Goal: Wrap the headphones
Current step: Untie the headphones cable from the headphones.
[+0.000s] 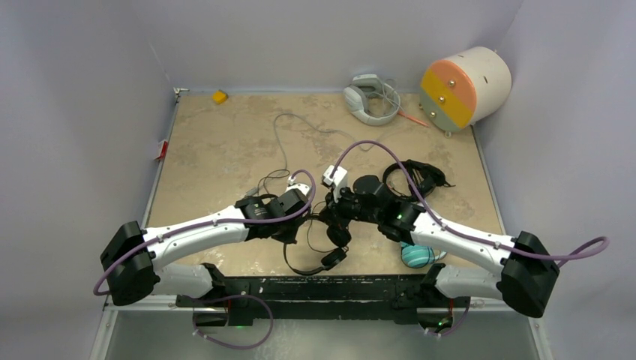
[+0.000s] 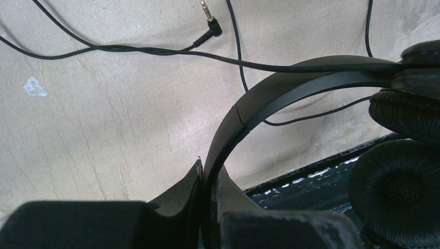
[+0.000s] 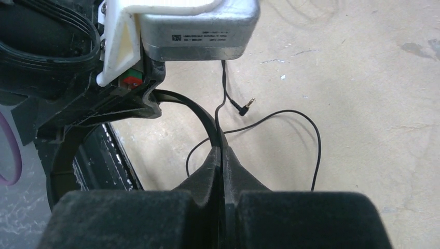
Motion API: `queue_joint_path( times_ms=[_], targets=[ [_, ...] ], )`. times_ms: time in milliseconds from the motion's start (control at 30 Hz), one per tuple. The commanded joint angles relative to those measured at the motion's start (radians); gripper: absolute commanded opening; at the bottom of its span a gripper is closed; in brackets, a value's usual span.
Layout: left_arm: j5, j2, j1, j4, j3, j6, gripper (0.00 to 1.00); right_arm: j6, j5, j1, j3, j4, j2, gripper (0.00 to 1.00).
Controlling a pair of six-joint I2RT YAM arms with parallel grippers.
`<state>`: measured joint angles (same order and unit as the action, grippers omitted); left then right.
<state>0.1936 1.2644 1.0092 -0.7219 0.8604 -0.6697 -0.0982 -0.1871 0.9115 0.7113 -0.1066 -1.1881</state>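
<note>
A slim black pair of headphones (image 1: 331, 255) hangs between my two grippers at the table's near middle. My left gripper (image 1: 309, 212) (image 2: 210, 174) is shut on its black band (image 2: 270, 93); both padded ear cups (image 2: 399, 192) show to the right. My right gripper (image 1: 334, 211) (image 3: 222, 153) is shut on the same pair, where the band (image 3: 200, 111) and a thin black cord (image 3: 311, 145) run into its fingertips; which one is pinched I cannot tell. The cord's jack plug (image 2: 210, 23) (image 3: 243, 107) lies loose on the table.
A second black pair (image 1: 416, 176) lies right of centre. A teal ear cup (image 1: 416, 255) sits under my right arm. Grey-white headphones (image 1: 367, 97) and a round cream container (image 1: 465, 86) stand at the back right. A yellow piece (image 1: 219, 96) lies at the back left.
</note>
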Motion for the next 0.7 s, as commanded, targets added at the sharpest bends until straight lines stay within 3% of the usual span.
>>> queue_joint_path(
  times_ms=[0,200,367,567,667],
  targets=[
    [-0.017,-0.018,0.000,0.039,0.008,-0.017,0.00,-0.073,0.111,0.000,-0.024,-0.010,0.061,0.00],
    [0.009,-0.015,0.000,0.027,-0.002,-0.039,0.00,-0.219,0.185,-0.107,-0.035,0.047,0.141,0.00],
    [0.132,-0.061,-0.009,-0.083,0.032,-0.128,0.00,-0.432,0.480,-0.230,-0.074,0.178,0.253,0.00],
    [0.184,-0.212,-0.172,-0.180,0.047,-0.137,0.00,-0.648,0.796,-0.290,-0.095,0.374,0.426,0.00],
    [0.255,-0.278,-0.216,-0.227,0.071,-0.160,0.00,-0.675,0.859,-0.290,-0.100,0.423,0.484,0.00]
  ],
)
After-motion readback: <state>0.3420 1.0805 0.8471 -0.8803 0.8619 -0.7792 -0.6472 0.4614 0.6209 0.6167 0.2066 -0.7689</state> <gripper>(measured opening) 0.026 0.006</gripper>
